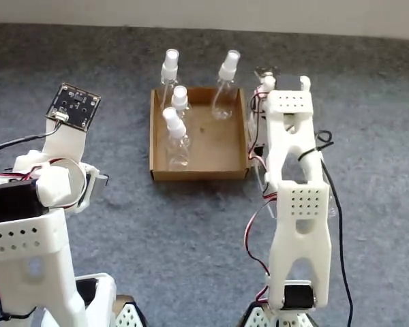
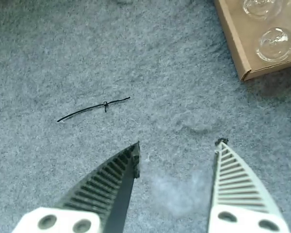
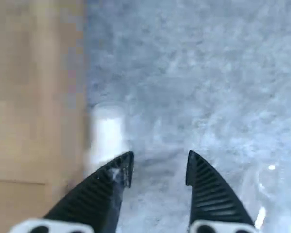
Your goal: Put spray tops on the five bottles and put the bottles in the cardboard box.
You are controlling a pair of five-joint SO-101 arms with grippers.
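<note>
High view: bottles in cardboard box

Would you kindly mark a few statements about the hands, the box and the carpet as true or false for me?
1. The left hand is open above the carpet. True.
2. The cardboard box is empty. False: bottles with spray tops stand in it.
3. A thin black strand lies on the carpet. True.
4. The right hand is shut on a bottle. False: it is open, gripping nothing.
</note>
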